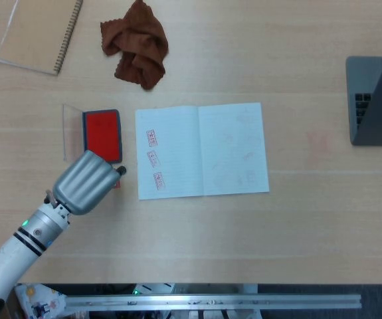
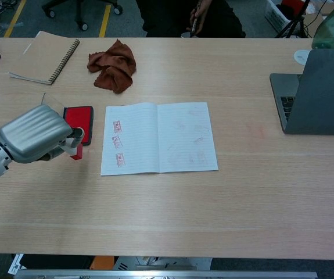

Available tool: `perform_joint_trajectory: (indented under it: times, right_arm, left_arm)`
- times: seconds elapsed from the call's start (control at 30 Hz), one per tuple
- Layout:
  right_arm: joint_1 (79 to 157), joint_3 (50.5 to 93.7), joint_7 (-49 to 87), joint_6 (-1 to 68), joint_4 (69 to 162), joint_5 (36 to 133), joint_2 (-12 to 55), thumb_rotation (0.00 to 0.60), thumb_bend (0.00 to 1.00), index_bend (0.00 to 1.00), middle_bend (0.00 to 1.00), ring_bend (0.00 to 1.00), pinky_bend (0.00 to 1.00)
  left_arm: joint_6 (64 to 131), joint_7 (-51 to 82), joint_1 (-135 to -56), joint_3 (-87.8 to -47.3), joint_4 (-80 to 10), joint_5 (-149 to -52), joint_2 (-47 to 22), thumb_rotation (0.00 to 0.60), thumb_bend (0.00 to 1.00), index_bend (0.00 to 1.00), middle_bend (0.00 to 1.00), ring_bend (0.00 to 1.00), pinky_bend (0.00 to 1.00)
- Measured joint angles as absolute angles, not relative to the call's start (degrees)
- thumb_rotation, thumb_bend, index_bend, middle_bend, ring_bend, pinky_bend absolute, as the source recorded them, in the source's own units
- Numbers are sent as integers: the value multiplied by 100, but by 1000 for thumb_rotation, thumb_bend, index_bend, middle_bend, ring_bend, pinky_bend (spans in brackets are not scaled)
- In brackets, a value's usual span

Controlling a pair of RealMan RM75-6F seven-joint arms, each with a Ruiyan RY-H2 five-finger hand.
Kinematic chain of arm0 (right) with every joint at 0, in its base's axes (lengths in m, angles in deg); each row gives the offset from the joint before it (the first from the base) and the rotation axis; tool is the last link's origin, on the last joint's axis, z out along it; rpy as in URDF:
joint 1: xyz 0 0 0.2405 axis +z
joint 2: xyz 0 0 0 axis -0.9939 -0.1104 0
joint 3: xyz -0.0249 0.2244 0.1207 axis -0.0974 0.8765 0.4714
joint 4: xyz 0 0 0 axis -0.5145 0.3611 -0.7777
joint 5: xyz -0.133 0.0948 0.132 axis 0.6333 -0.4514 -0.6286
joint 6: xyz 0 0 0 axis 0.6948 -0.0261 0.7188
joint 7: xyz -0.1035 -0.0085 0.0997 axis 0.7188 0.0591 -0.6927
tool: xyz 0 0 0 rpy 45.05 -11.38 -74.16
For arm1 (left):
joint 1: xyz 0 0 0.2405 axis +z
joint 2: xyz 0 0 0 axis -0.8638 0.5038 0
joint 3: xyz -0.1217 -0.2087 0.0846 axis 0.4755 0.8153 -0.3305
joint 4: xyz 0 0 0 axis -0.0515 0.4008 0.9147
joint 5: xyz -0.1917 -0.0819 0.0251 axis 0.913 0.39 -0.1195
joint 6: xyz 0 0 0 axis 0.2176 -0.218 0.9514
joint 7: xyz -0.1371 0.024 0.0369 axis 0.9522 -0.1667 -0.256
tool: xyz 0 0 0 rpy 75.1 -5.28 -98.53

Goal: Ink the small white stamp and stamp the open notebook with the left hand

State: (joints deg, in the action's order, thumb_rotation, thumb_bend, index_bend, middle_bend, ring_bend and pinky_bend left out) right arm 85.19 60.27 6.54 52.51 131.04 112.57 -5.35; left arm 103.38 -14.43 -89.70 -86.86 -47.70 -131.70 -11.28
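My left hand (image 1: pixel 83 183) (image 2: pixel 34 135) hovers low over the table just below the red ink pad (image 1: pixel 102 135) (image 2: pixel 79 119), left of the open notebook (image 1: pixel 201 149) (image 2: pixel 158 137). It holds the small white stamp (image 2: pixel 76 150) with its red base pointing down; in the head view only a sliver of the stamp (image 1: pixel 116 182) shows beside the hand. Three red stamp prints (image 1: pixel 154 158) (image 2: pixel 117 142) run down the notebook's left page. My right hand is out of both views.
A brown cloth (image 1: pixel 137 43) (image 2: pixel 112 64) lies behind the notebook. A spiral notebook (image 1: pixel 40 36) (image 2: pixel 43 57) sits at the far left. A grey laptop (image 1: pixel 375 100) (image 2: pixel 316 90) stands at the right edge. The ink pad's clear lid (image 1: pixel 72 131) lies left of it.
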Motion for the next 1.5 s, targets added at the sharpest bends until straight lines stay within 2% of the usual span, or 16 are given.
perform_joint_trajectory:
  times: [0.5, 0.83, 1.17, 1.5]
  right_arm:
    - [8480, 6014, 633, 5291, 13091, 11228, -551, 600, 345, 322, 377, 186, 261]
    - [8474, 6017, 648, 5289, 13100, 11208, -553, 600, 346, 322, 377, 186, 261]
    - [8446, 6012, 599, 5302, 13053, 11180, -547, 600, 346, 322, 377, 186, 260]
    - [8439, 6034, 557, 5328, 13022, 11169, -536, 600, 346, 322, 379, 186, 260]
  left_arm:
    - [10409, -1254, -8588, -8667, -3808, -13446, -1559, 600, 345, 551, 989, 1000, 1000]
    - [10323, -1257, -8501, -8596, -3481, -13569, -1836, 600, 345, 523, 1000, 1000, 1000]
    - [10194, -1481, -8459, -8523, -3445, -13621, -1956, 600, 345, 466, 1000, 1000, 1000]
    - [10217, -1697, -8413, -8488, -3807, -13668, -1758, 600, 345, 405, 999, 1000, 1000]
